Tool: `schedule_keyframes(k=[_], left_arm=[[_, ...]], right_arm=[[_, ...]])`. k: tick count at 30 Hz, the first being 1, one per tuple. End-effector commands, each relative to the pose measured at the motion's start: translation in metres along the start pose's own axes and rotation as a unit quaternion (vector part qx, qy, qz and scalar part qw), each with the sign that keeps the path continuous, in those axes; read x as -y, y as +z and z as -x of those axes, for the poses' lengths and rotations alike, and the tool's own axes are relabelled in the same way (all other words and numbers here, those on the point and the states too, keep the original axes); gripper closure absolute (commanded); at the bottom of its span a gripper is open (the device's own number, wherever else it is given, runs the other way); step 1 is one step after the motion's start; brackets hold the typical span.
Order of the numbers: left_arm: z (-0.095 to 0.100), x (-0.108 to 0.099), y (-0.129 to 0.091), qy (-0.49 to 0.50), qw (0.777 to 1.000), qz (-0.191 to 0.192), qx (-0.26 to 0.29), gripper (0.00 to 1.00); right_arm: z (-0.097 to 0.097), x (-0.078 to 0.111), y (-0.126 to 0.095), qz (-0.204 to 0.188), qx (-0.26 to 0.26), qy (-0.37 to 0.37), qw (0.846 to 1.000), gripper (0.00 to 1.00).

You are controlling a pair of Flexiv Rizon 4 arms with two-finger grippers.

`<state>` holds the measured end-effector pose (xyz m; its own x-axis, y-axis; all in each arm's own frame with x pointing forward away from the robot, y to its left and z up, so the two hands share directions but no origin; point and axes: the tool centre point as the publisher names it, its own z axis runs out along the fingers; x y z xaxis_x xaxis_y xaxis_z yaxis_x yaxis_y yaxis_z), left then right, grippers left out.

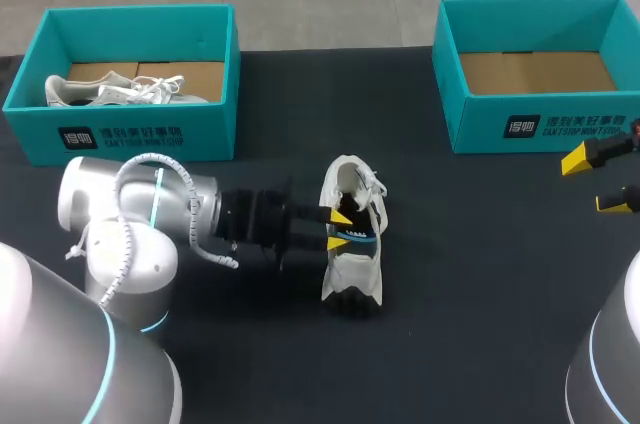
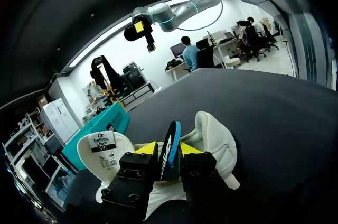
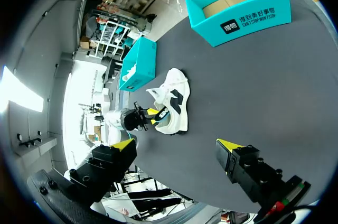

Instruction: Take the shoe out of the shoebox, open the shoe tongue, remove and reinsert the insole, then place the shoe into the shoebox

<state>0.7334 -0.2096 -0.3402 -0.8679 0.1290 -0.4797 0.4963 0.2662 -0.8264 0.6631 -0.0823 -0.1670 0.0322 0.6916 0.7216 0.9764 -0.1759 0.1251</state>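
Pinching blue insole [image 2: 170, 145] from both sides, left gripper [image 1: 340, 228] likely steers it at the opening of the shoe [image 1: 352, 266] | shoe rests on tabletop [image 1: 480, 274] | right gripper [image 1: 597, 181], fingers apart, idle well right of shoe | empty shoebox [image 1: 480, 126] beyond shoe, awaiting it

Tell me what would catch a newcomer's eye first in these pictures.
First, the white shoe lying in the middle of the dark table, with the left gripper at its opening, shut on the blue insole. Next, the two teal boxes at the far side: the left shoebox holds another pale shoe, while the right shoebox shows only its cardboard floor, with the open right gripper in front of it.
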Motion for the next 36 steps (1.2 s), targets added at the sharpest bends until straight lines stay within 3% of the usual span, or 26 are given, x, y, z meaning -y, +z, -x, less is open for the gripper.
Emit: schedule_keyframes(k=[1,3,12,16,18,20,21,22,23,25,29,30,34,36], left_arm=[[-0.006,0.000,0.000,-0.006,1.000,0.004,-0.007,0.95],[-0.008,-0.003,0.005,-0.011,1.000,0.003,-0.013,1.00],[-0.002,-0.021,0.015,-0.027,0.999,0.006,-0.023,1.00],[-0.001,-0.013,0.012,-0.025,0.999,-0.002,-0.022,1.00],[-0.001,-0.008,0.009,-0.022,0.999,-0.007,-0.022,0.68],[0.000,-0.001,0.002,-0.016,1.000,-0.007,-0.019,0.53],[0.000,0.002,0.000,-0.012,1.000,-0.008,-0.017,0.34],[0.001,0.005,-0.003,-0.012,1.000,-0.008,-0.016,0.26],[0.002,0.007,-0.006,-0.009,1.000,-0.006,-0.014,0.25],[0.003,0.011,-0.010,-0.004,1.000,-0.005,-0.013,0.27],[0.006,0.016,-0.013,0.003,1.000,-0.002,-0.012,0.42],[0.007,0.017,-0.014,0.004,1.000,-0.001,-0.013,0.51],[0.010,0.020,-0.013,0.010,1.000,-0.003,-0.018,0.69],[0.012,0.022,-0.014,0.014,1.000,-0.003,-0.024,0.85]], right_arm=[[0.000,0.010,-0.003,0.022,0.001,0.001,1.000,0.00],[0.000,0.010,-0.003,0.022,0.001,0.001,1.000,0.00],[0.000,0.010,-0.003,0.022,0.001,0.001,1.000,0.00],[0.000,0.010,-0.003,0.022,0.001,0.001,1.000,0.00],[0.000,0.010,-0.003,0.022,0.001,0.001,1.000,0.00],[0.000,0.010,-0.003,0.022,0.001,0.001,1.000,0.00],[0.000,0.010,-0.003,0.022,0.001,0.001,1.000,0.00],[0.000,0.010,-0.003,0.022,0.001,0.001,1.000,0.00],[0.000,0.010,-0.003,0.022,0.001,0.001,1.000,0.00],[0.000,0.010,-0.003,0.022,0.001,0.001,1.000,0.00],[0.000,0.010,-0.003,0.022,0.001,0.001,1.000,0.00],[0.000,0.010,-0.003,0.022,0.001,0.001,1.000,0.00],[0.000,0.010,-0.003,0.022,0.001,0.001,1.000,0.00],[0.000,0.010,-0.003,0.022,0.001,0.001,1.000,0.00]])
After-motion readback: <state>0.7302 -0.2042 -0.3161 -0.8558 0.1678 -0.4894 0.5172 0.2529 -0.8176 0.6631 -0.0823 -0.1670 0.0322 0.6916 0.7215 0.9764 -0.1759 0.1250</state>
